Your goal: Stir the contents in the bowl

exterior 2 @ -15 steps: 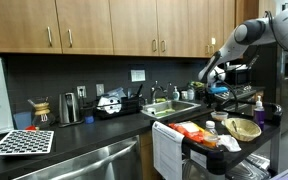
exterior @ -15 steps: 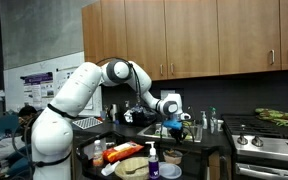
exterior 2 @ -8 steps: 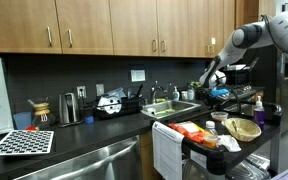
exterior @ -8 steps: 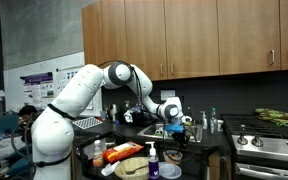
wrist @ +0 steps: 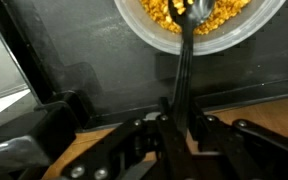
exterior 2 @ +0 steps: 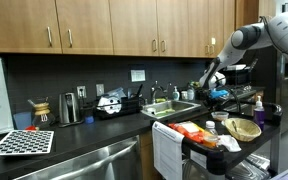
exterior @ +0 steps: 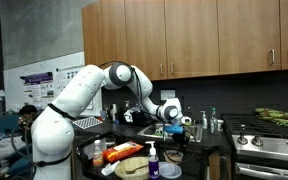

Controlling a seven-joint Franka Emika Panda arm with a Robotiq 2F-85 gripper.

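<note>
In the wrist view the bowl [wrist: 134,28] is at the top edge, round with a pale rim. The contents [wrist: 156,12] look like yellow-brown kernels. My gripper [wrist: 181,118] is opening slightly around the handle of a black spoon [wrist: 185,60]. The spoon's head rests in the contents. In both exterior views my gripper [exterior: 175,127] [exterior 2: 216,91] hangs just above the counter. In an exterior view the bowl [exterior: 172,154] sits below it, small and hard to make out.
A purple soap bottle [exterior: 152,159], a pale blue-grey dish [exterior: 170,171] and a woven basket [exterior: 132,167] stand at the front of the cart. A sink and faucet [exterior 2: 174,104] are beside the gripper. A stove [exterior: 269,142] is at the side.
The arm has shifted a little and my gripper sits slightly lower. It is opening slightly around the spoon over the bowl.
</note>
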